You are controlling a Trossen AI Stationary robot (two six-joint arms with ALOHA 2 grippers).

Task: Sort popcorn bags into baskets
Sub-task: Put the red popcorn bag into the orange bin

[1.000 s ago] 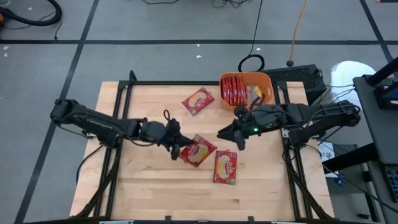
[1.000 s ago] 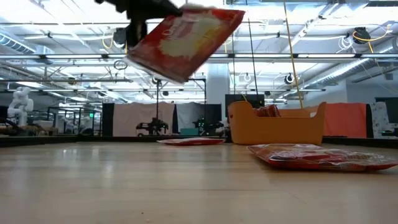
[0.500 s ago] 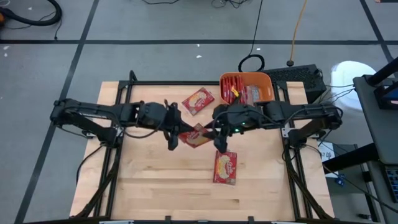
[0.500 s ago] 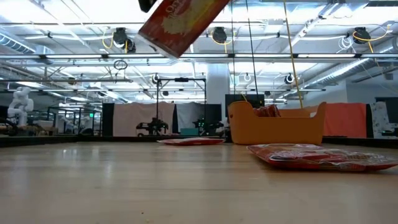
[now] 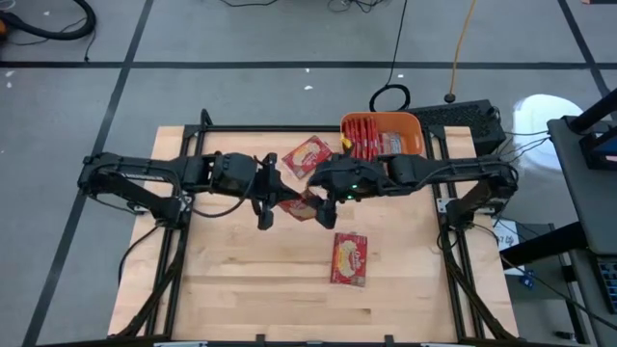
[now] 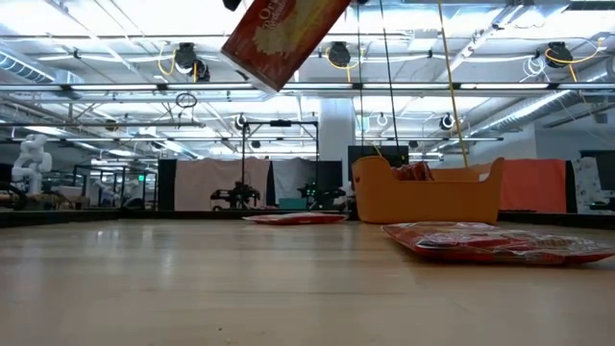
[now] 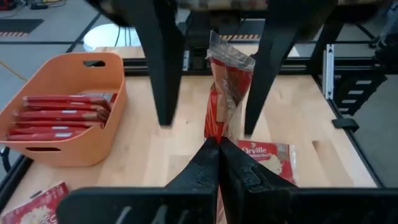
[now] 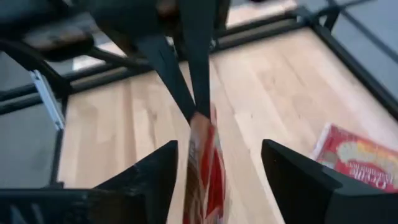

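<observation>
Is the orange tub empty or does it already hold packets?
Partly filled: the orange tub holds a row of red packets standing on edge, with room left beside them.

Your left gripper [image 5: 273,198] sits over the middle of the table, its arm reaching in from the left edge — fingers [image 7: 214,163] pressed tight together, pinching a packet [image 7: 225,93] held up off the wood. Your right gripper [image 5: 326,200] faces it from the opposite side, arm stretched across from the right, its two fingers [image 8: 152,175] spread wide — one on each side of that same packet's free end, not clamped on it.
</observation>
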